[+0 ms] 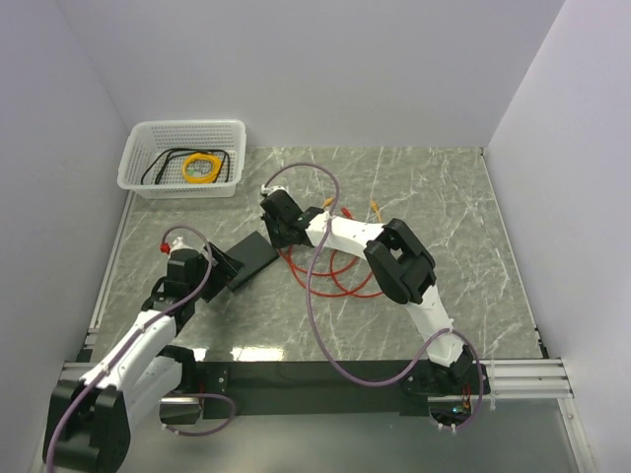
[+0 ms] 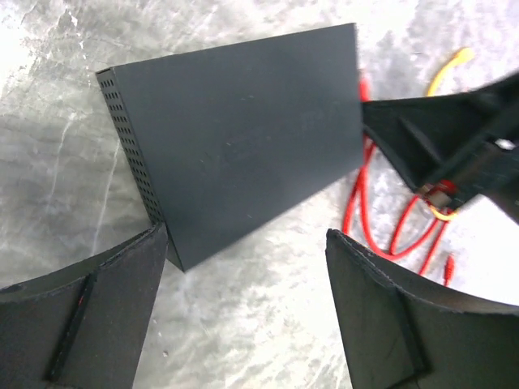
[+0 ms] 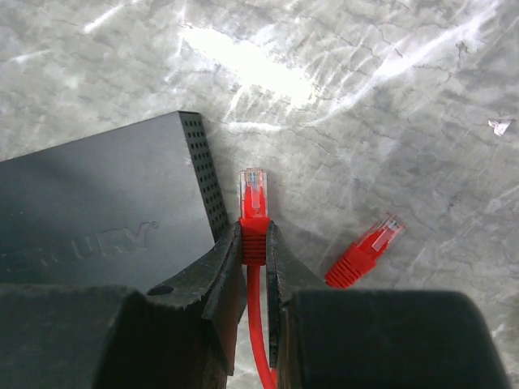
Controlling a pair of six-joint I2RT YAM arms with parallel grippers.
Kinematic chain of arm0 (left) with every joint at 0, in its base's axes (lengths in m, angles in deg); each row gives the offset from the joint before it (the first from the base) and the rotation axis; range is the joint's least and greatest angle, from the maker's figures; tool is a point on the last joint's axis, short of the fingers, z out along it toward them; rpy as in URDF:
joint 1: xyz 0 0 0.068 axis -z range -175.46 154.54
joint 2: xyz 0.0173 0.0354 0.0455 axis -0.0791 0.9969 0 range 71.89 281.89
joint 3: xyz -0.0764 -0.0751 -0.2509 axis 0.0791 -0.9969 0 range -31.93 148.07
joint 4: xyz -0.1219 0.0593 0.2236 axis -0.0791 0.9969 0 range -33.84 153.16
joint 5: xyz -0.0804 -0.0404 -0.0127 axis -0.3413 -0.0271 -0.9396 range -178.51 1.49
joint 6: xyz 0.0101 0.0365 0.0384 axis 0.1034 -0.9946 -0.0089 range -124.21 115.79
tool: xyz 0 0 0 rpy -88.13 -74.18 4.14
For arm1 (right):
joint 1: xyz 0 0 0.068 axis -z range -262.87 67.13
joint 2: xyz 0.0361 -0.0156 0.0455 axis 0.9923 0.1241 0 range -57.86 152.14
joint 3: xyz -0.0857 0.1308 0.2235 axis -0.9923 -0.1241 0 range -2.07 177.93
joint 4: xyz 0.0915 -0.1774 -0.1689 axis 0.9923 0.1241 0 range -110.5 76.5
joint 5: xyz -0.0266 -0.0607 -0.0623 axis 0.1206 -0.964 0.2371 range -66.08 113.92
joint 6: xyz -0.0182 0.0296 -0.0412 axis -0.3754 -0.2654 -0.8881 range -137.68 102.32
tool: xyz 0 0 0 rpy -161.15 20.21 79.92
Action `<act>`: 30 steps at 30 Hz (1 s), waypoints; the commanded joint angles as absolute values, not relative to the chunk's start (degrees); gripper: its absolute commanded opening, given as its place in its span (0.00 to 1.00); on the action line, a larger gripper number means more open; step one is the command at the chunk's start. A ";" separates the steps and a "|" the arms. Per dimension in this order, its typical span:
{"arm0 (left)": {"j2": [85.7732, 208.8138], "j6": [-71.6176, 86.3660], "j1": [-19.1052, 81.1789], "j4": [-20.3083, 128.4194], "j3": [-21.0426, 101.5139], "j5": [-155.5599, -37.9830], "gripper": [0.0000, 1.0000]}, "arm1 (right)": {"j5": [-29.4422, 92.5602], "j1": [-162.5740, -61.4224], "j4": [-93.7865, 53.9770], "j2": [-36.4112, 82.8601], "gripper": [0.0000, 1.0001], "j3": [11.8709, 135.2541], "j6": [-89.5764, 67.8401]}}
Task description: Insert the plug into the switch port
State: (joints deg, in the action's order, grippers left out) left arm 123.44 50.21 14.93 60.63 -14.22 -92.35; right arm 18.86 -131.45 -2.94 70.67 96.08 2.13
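1 plug [image 3: 254,191] pinched in R gripper [image 3: 255,237], tip nr switch [image 3: 97,235] corner | L gripper [image 2: 243,243] spread wide at switch end

Looks like a robotics lab test cell, not anybody's home or office. A white left arm [image 1: 138,345] and right arm [image 1: 340,234] are mounted side by side next to an aluminium rail [image 1: 527,374]. Plain white walls [image 1: 296,69] box in a marble-look tabletop [image 1: 444,197]. The props are a black switch box [image 1: 251,258], loose red network cord [image 1: 340,286] and a white mesh basket [image 1: 187,125] of coiled cables.
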 commanded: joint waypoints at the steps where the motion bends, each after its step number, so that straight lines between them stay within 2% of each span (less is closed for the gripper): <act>1: 118.65 50.38 15.26 64.41 -12.25 -92.21 0.85 | 15.31 -129.81 -4.94 66.87 0.00 94.18 2.18; 7: 118.02 47.74 15.26 65.48 -9.17 -84.04 0.91 | 12.76 -128.05 -7.23 60.45 0.00 86.97 1.92; 8: 118.81 47.82 15.26 64.17 -8.91 -82.72 0.96 | 12.23 -128.22 -7.58 58.53 0.00 84.79 2.09; 11: 122.85 45.81 15.17 59.52 -8.47 -78.68 0.99 | 10.74 -129.71 -9.25 54.31 0.00 79.69 2.88; 15: 125.67 43.70 14.82 51.73 -8.46 -75.15 0.99 | 10.47 -132.52 -12.84 49.29 0.00 72.74 3.06; 18: 129.18 40.45 13.42 47.65 -8.12 -75.59 0.99 | 10.64 -134.72 -14.52 45.86 0.00 67.99 2.97; 24: 135.77 37.99 8.50 35.79 -7.76 -83.58 0.99 | 11.78 -137.01 -17.68 41.29 0.00 61.04 3.23; 30: 146.23 34.73 8.14 34.27 -1.97 -91.57 0.99 | 18.82 -137.89 -20.41 39.26 0.00 58.58 4.64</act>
